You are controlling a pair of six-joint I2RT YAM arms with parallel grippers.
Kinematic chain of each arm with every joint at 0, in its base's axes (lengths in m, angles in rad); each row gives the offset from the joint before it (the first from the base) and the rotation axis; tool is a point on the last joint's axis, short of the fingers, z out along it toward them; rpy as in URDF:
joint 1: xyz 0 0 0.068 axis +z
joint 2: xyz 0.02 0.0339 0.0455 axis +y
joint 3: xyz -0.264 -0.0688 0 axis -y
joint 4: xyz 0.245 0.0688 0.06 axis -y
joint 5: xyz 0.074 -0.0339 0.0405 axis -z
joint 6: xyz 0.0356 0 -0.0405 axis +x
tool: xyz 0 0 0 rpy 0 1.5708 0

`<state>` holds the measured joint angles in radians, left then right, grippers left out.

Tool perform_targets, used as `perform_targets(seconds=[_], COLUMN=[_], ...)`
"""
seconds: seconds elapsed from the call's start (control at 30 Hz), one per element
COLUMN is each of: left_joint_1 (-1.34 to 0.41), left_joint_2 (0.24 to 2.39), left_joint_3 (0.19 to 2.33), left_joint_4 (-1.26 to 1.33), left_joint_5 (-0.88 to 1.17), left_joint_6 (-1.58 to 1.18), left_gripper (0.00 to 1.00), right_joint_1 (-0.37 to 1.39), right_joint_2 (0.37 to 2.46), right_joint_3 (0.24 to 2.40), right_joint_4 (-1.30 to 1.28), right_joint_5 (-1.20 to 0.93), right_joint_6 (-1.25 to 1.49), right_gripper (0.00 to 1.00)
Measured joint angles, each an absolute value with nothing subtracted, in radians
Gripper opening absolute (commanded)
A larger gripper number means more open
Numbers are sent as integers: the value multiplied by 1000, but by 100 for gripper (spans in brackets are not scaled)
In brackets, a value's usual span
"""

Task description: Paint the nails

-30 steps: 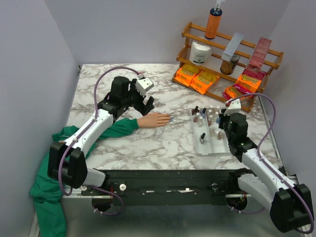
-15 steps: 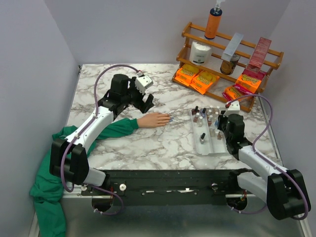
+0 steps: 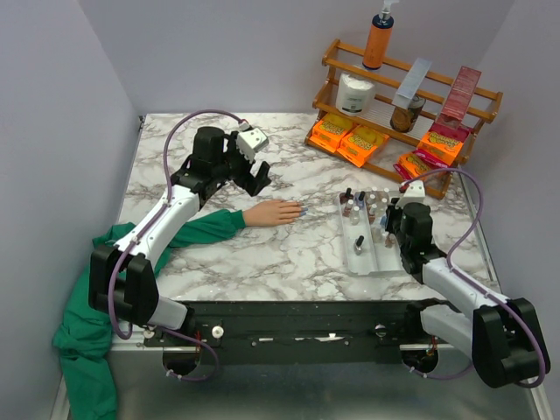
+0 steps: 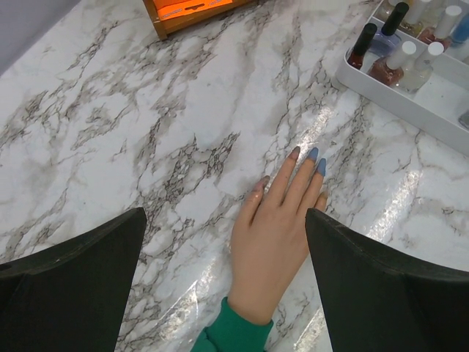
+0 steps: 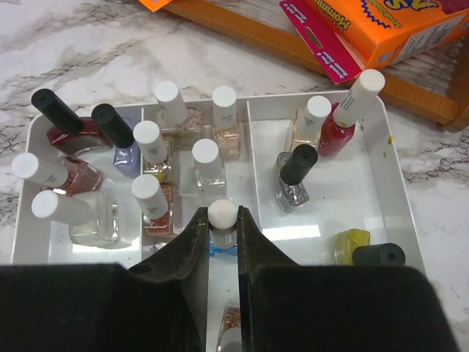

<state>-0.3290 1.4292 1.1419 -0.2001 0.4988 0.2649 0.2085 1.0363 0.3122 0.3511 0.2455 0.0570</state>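
The peach fake hand with a green sleeve lies palm down on the marble table. In the left wrist view the hand points at the tray, and its nails look blue on two fingers and brownish on the others. My left gripper is open and empty, above and behind the hand. My right gripper is over the white tray, shut on the white cap of a blue polish bottle standing in the tray.
Several polish bottles with white and black caps crowd the tray. A wooden rack with orange boxes stands at the back right. Green cloth hangs off the table's left front edge.
My left gripper has barely moved, still above and behind the fake hand. My right gripper has edged slightly towards the tray's bottles.
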Motion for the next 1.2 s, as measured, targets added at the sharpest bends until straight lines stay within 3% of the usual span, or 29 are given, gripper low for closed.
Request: perform_targets(seconds=[0.23,0.33,0.37,0.47,0.93,1.03,1.07,1.2], left_joint_1=[-326,-325,-324,-320,-317,-310,-307,-265], left_joint_2=[1429,1429,1429,1429,1429,1423,1419,1371], left_joint_3=[1149,1150,1150,1150,1147,1115,1100,995], left_joint_4=[-204,-204,-205,-205,-203,-186,-181,-135], left_joint_5=[508,510,510,510,505,482,474,421], left_joint_6=[265,265,265,265,265,262,260,224], left_gripper=[99,99,99,99,99,99,99,99], right_joint_1=[208,208,208,208,208,208,208,208], right_joint_2=[1087,1087,1087,1072,935,875,852,776], right_joint_3=[348,351,351,348,353,355,355,355], right_joint_4=[337,333,332,325,292,291,294,315], right_joint_5=[233,231,231,231,218,183,170,119], right_joint_6=[50,50,51,56,56,28,17,-28], right_gripper=[9,22,32,50,69,84,97,100])
